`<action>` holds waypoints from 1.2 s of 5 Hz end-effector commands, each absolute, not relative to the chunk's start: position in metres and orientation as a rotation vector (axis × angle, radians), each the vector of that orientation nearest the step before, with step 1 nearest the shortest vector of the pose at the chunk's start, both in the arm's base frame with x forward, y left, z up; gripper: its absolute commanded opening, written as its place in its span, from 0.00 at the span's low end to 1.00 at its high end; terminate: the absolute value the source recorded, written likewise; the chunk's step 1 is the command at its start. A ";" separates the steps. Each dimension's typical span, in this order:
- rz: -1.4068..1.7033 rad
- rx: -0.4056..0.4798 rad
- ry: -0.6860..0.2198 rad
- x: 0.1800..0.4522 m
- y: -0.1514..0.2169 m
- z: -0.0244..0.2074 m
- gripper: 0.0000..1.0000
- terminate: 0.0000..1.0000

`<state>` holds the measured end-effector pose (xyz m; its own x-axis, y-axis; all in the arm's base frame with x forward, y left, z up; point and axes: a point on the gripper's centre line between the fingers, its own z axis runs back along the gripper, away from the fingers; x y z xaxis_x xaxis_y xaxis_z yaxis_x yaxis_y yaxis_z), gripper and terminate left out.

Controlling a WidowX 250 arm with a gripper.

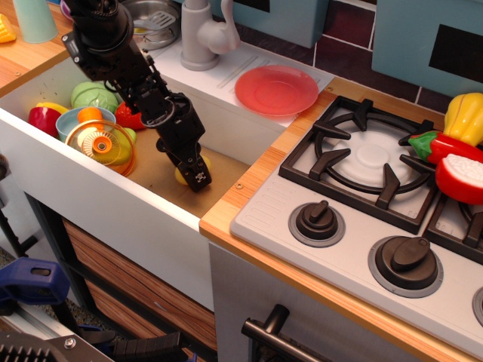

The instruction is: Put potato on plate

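Note:
The yellow egg-shaped potato (182,176) lies low in the sink (226,162), near its right wall. My black gripper (195,176) reaches down from the upper left. Its fingers sit on both sides of the potato and look shut on it, so only yellow slivers show beside them. The flat red-pink plate (276,89) rests on the white counter behind the sink, up and to the right of the gripper, with nothing on it.
In the sink's left part are a transparent orange domed dish (102,145), a blue bowl with an orange ball (89,115), a green toy (94,96) and red toys. A grey faucet (200,34) stands behind. The stove (377,162) with yellow and red toys (460,143) is at right.

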<state>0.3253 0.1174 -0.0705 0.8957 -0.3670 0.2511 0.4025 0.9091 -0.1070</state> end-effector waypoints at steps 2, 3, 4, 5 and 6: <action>-0.229 0.066 -0.202 0.361 0.095 0.078 0.00 0.00; -0.236 0.115 -0.240 0.381 0.086 0.098 0.00 0.00; -0.275 0.136 -0.293 0.384 0.091 0.094 0.00 0.00; -0.337 0.124 -0.331 0.382 0.099 0.080 0.00 0.00; -0.357 0.154 -0.375 0.390 0.096 0.079 0.00 0.00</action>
<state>0.3901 0.0937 0.0589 0.8802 -0.3648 0.3036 0.3224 0.9290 0.1817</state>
